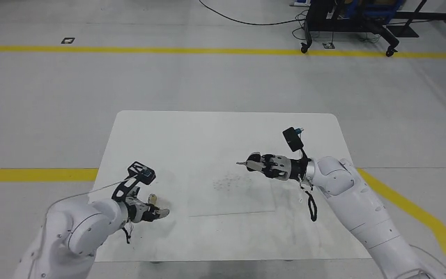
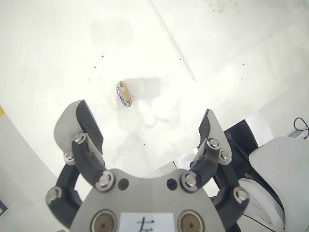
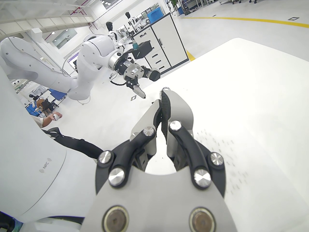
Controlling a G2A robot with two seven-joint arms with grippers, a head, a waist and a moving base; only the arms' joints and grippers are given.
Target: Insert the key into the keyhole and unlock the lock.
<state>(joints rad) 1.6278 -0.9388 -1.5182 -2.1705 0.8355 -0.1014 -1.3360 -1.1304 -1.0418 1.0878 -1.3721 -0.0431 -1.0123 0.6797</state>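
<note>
A small brass padlock [image 2: 123,94] with a silver shackle lies on its side on the white table [image 1: 209,132], near the front left corner [image 1: 162,212]. My left gripper [image 2: 144,117] hovers just short of it, open, with nothing between its fingers [image 1: 152,209]. My right gripper [image 1: 252,164] is held above the table's middle right, shut on a thin silver key [image 1: 241,164] that points left toward the lock. In the right wrist view the shut gripper [image 3: 164,97] hides nearly all of the key, and the left gripper [image 3: 148,84] shows farther off, open.
A thin white sheet [image 1: 244,199] with dark speckles [image 1: 230,183] lies on the table between the two arms; its edge [image 2: 169,37] runs past the lock. The table's front edge is close behind the left gripper. A black cart [image 1: 348,21] stands far back on the floor.
</note>
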